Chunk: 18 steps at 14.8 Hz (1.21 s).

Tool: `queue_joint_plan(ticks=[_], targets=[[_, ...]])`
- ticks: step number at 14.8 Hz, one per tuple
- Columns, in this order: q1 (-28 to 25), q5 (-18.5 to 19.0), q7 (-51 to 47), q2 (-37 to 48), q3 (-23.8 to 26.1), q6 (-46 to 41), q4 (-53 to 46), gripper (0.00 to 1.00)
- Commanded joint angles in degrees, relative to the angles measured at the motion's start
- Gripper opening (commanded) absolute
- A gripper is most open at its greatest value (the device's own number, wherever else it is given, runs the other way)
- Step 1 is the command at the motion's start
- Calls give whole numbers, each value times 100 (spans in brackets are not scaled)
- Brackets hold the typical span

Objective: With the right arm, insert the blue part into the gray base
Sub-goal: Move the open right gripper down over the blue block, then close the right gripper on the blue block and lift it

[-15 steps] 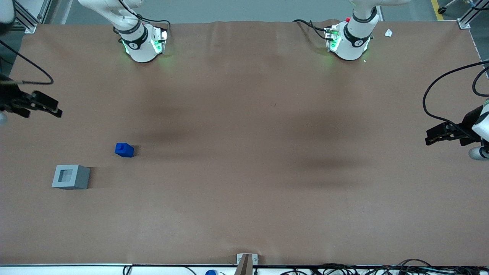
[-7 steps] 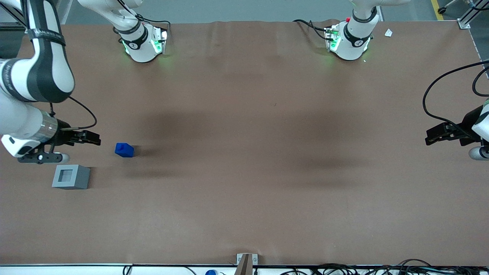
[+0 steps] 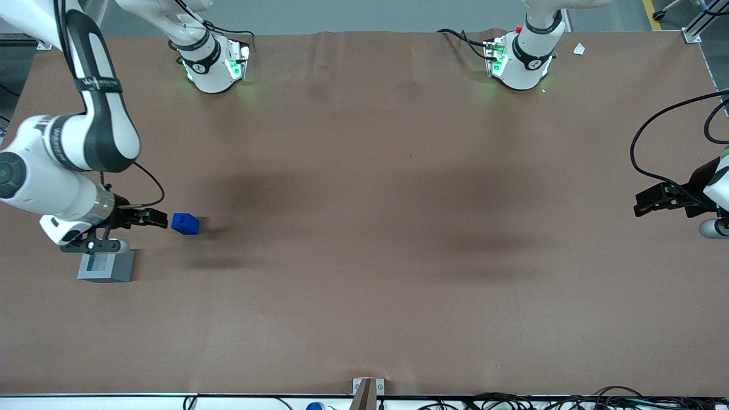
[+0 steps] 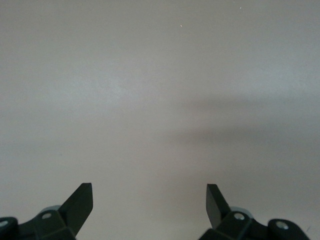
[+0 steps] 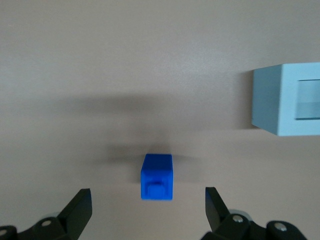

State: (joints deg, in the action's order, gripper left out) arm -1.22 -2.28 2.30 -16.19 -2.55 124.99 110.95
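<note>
Gripper [image 3: 160,218] on the right arm [image 3: 85,142]: fingers spread wide apart, holding nothing, touching nothing. In the right wrist view the gripper [image 5: 147,205] has both fingertips [image 5: 80,202] well clear of the blue part [image 5: 157,176], which sits in line with the gap between them. In the front view the gripper tips sit just beside the blue part [image 3: 185,224], apart from it, hovering above the counter [image 3: 364,256].

Blue part: resting on the counter, toward the working arm's end, well away from every counter edge. Raised stub faces up, seen in both views.

Gray base [image 3: 105,266]: on the counter near the working arm's end edge, nearer the front camera than the blue part, well apart from it. Recess faces up.

Hidden or cut off:
- The wrist-mounted camera housing [image 3: 91,245] overlaps the farther edge of the gray base in the front view; the rest of the base shows.
- Gray base [image 5: 287,106] is cut by the frame edge in the right wrist view; only part of the recess shows.
- Gripper body is cut off in the right wrist view; only the finger ends and mounts show.
- Upper links of the right arm run out of frame at the counter corner.
- Whether the gripper tips are level with the blue part or above it: well above it.
</note>
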Motion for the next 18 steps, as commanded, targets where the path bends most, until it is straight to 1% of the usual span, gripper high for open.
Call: queue_joint_plan(ticks=[1, 5, 8, 14, 16, 18], targets=[[-28, -80, -10, 81, 17, 535, 550, 100], [-28, -89, -19, -85, 17, 807, 779, 100], [-63, -89, -37, -182, 17, 1281, 1086, 97], [-116, -89, -116, -393, 17, 1405, 1139, 97], [-116, -89, -107, -411, 17, 1467, 1201, 93], [-107, -89, -116, -429, 17, 1502, 1236, 86]])
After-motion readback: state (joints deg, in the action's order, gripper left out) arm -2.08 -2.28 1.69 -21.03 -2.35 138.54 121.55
